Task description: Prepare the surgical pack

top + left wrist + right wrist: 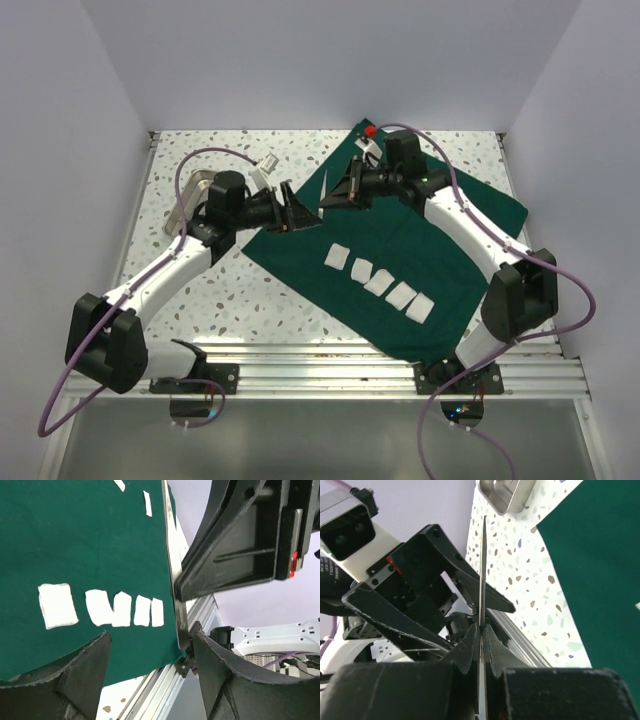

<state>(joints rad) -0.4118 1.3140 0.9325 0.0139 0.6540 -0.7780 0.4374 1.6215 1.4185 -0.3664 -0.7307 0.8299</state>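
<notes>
The surgical pack [400, 240] is a dark green drape spread flat across the table's right half, also in the left wrist view [85, 540]. Several white gauze squares [380, 280] lie in a row on it. My right gripper [481, 630] is shut on a thin metal instrument [482, 565], held edge-on in the air over the drape's left corner. My left gripper [152, 635] faces it, open, and the instrument [172, 565] stands between its fingers, close to the right one [230, 675]. In the top view the two grippers [300, 212] [335, 195] meet tip to tip.
A small shiny metal tray [195, 200] sits on the speckled table behind my left arm and shows at the top of the right wrist view [505, 492]. An aluminium rail [330, 355] runs along the near edge. White walls enclose the table.
</notes>
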